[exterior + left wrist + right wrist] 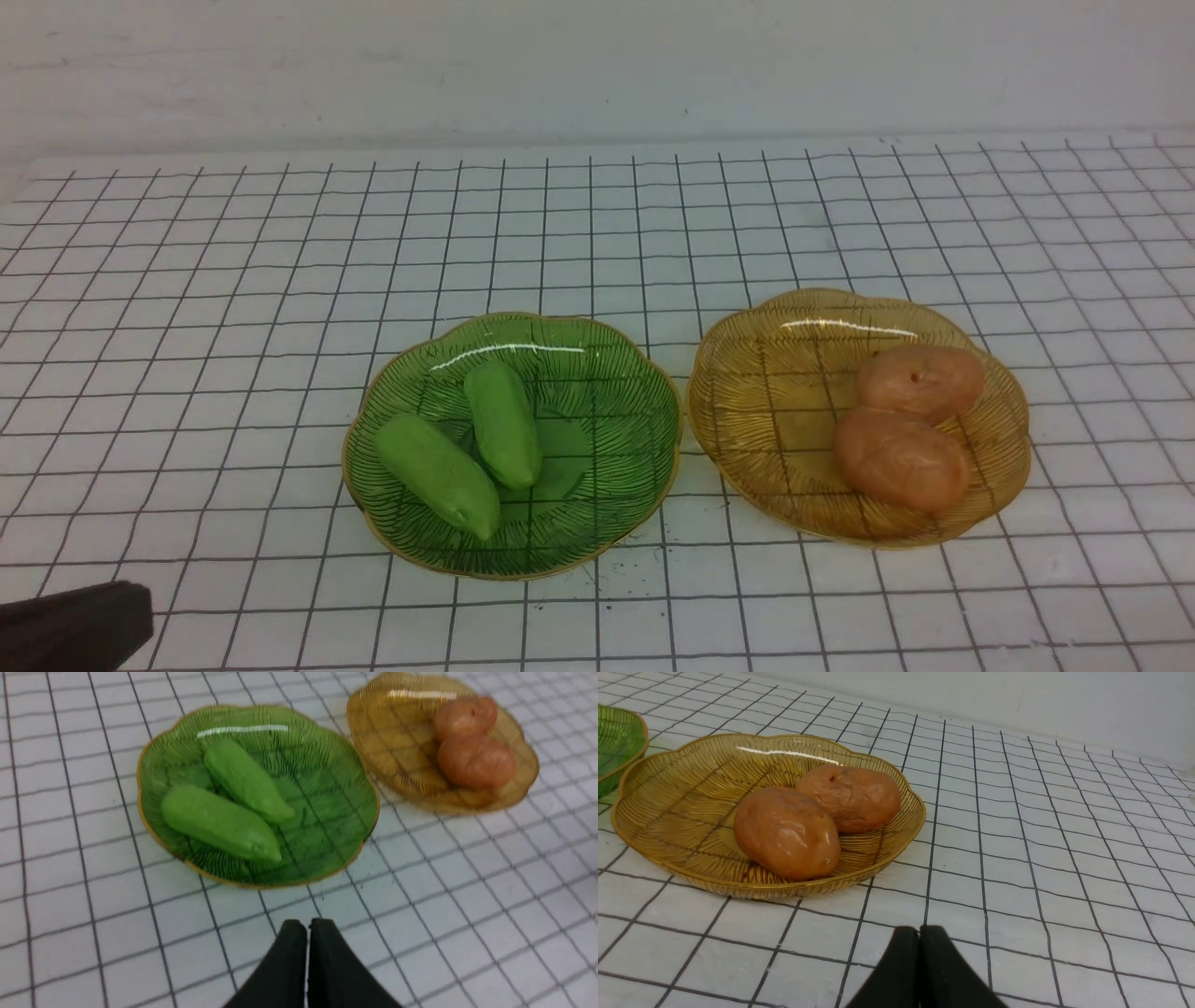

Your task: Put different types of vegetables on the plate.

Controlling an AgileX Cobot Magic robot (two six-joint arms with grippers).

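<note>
Vegetables are sitting sorted by type on two ribbed, scalloped, gold-rimmed glass plates. Two smooth, elongated cucumbers (439, 473) (504, 422) are lying touching on the green plate (616, 504). Two glossy, wrinkled oval potatoes (901, 457) (920, 381) are resting touching on the amber plate (747, 392). Both plates are standing just beside each other on a grid-lined white surface (187, 327). Left gripper (308, 926) and right gripper (919, 933) are holding their black fingers pressed together, gripping nothing. No writing is showing.

Left gripper (307, 926): two matte black fingers, smooth, broad at the base and tapering to rounded tips. Right gripper (919, 933): same build, black, tapered, rounded tips. Front view: a dark, blunt, blocky piece of the left arm (75, 625) at the frame's corner; no markings visible.
</note>
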